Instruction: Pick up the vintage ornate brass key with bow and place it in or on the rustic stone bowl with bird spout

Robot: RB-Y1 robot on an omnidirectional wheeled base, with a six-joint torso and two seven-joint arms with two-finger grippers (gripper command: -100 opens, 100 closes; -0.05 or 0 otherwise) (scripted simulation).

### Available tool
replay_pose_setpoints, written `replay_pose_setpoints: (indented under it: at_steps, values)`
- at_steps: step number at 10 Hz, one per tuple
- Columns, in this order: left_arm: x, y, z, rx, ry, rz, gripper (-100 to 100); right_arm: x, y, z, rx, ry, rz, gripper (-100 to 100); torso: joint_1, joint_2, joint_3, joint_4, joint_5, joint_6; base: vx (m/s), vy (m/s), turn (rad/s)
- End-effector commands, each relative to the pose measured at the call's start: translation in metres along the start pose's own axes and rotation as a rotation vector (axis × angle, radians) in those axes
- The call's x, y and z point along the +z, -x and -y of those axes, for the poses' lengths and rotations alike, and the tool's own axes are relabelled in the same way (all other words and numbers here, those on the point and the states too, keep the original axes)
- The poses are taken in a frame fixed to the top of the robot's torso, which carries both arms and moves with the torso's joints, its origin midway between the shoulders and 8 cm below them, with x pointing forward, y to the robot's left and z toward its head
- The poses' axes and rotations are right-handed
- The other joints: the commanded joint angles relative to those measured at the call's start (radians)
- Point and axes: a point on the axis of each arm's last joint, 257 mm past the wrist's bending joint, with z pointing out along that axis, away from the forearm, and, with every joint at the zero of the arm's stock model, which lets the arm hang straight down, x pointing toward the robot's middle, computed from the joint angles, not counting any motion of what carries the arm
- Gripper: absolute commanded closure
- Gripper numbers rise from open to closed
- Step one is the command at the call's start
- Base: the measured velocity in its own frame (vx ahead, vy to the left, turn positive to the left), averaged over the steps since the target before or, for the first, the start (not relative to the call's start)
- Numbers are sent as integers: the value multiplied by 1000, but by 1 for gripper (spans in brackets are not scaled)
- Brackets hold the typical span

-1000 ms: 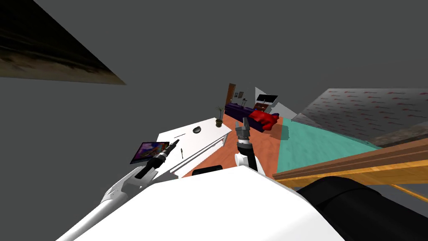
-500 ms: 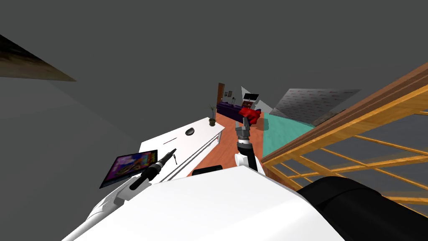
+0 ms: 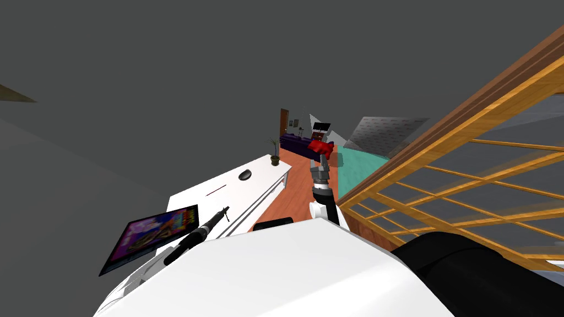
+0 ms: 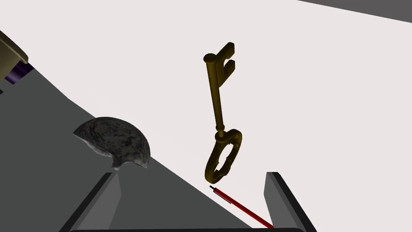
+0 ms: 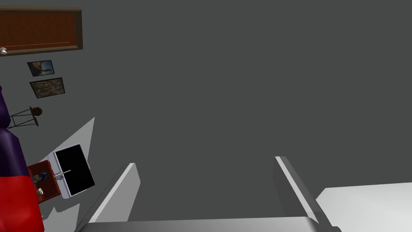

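Your left hand (image 4: 192, 174) is spread, pinching nothing. The key (image 4: 217, 108) lies on the white bench (image 4: 322, 80) just beyond the fingertips, in line with the gap. It is dull brass, with its pierced oval bow nearest the hand and its notched bit farthest. A red pen (image 4: 237, 204) lies beside the bow. The mottled grey stone bowl (image 4: 116, 141) sits apart from the key. Your right hand (image 5: 206, 161) is also spread.
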Motion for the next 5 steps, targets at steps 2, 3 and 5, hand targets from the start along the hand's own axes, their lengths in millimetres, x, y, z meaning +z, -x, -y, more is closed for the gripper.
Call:
replay_pose_setpoints:
  at_steps: [2, 3, 5]
  values:
    - [-3, -9, -9, -6, 20, -12, -100, 0, 0, 0, 0, 0, 0, 0, 0, 0, 0, 0, 0, -1, -5, 8, -58]
    - [-4, -10, -10, -6, 22, -13, 0, 0, 0, 0, 0, 0, 0, 0, -1, 0, 0, 0, 0, -1, 0, 0, 0]
    - [4, -17, -10, -13, 25, -6, -100, 0, 0, 0, 0, 0, 0, 0, 0, -1, -1, 0, 0, 0, 17, 28, -58]
